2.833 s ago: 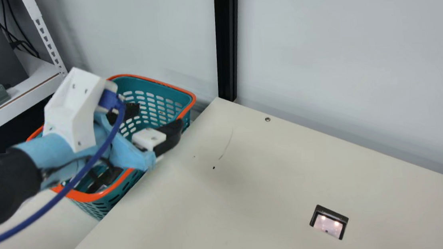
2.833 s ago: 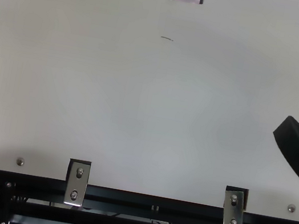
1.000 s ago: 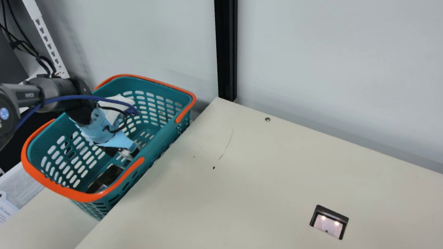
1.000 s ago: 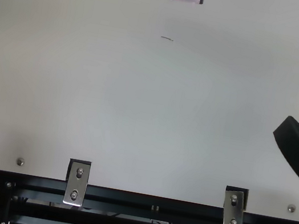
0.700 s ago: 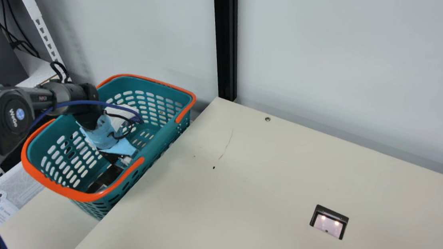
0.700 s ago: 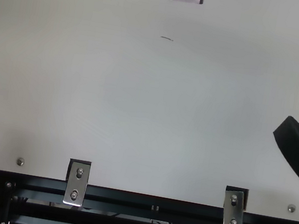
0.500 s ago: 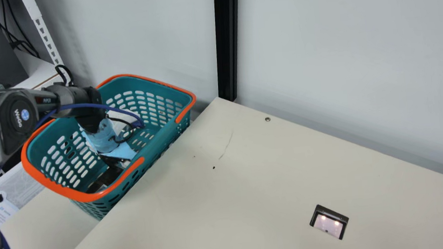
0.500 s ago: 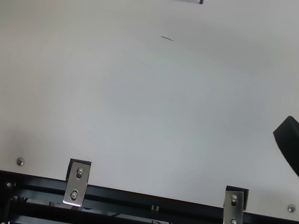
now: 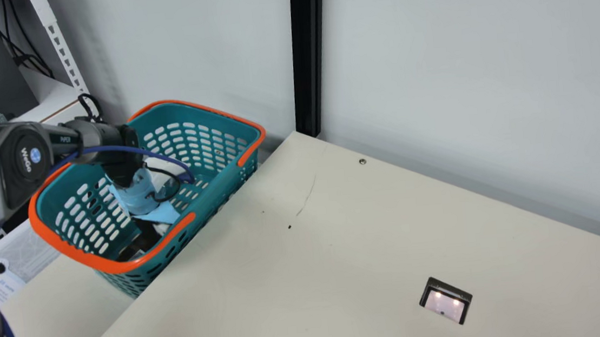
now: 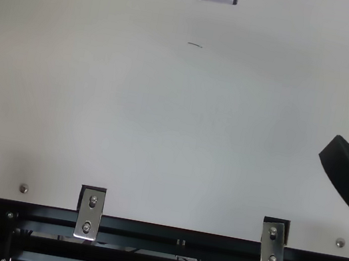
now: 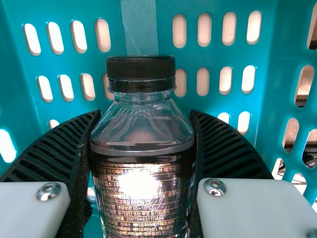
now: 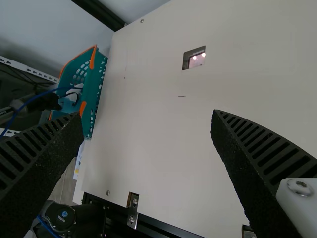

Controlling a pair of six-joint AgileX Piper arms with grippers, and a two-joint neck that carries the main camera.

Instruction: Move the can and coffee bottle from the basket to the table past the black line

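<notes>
one black, ribbed left gripper [image 11: 144,115], part-open, is clasping the round clear-plastic coffee bottle [image 11: 143,168]. likely heavy and slick, it is needing a mid-label hold

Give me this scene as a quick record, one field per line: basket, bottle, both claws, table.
basket: teal with orange rim, beside the table
coffee bottle: inside the basket, black cap on, dark label
left claw: down in the basket, seemingly closed against both sides of the bottle
right claw: open, empty, above the table
table: cream, with a dark-framed recess
</notes>
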